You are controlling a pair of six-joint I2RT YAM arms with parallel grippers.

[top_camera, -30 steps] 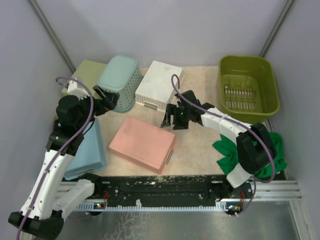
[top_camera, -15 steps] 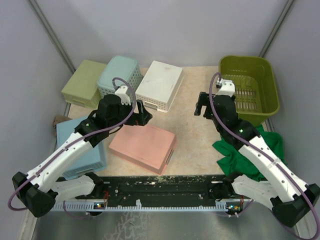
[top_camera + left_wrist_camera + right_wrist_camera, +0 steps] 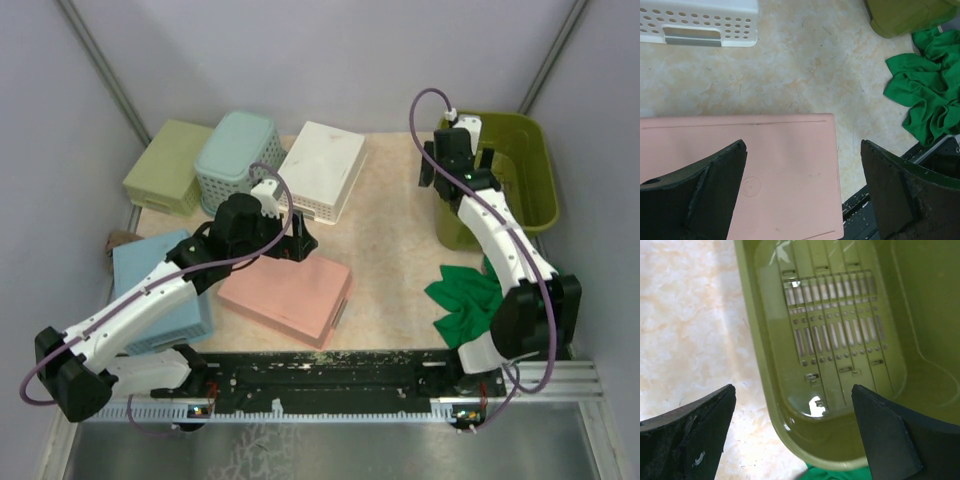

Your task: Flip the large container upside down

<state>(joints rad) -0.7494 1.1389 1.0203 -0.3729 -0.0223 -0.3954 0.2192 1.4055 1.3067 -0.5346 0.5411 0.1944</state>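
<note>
The large olive-green container (image 3: 527,175) stands upright, open side up, at the back right of the table. In the right wrist view its slotted base (image 3: 832,335) and near-left rim (image 3: 767,390) show. My right gripper (image 3: 455,178) hangs open and empty over that rim, its jaws (image 3: 795,427) wide apart, one finger (image 3: 690,435) over the table and the other (image 3: 905,440) over the tub's inside. My left gripper (image 3: 298,240) is open and empty above the pink box (image 3: 285,290), with the box top (image 3: 790,165) between its wide jaws (image 3: 802,190).
A teal lattice basket (image 3: 237,160), a pale-green tray (image 3: 170,165) and a white perforated box (image 3: 320,170) stand at the back left. A blue box (image 3: 165,290) lies at the front left. A green cloth (image 3: 470,300) lies in front of the tub.
My right arm has swung from the table's middle to the tub's left rim. My left arm has moved from the teal basket to over the pink box. Both grippers stayed open.
</note>
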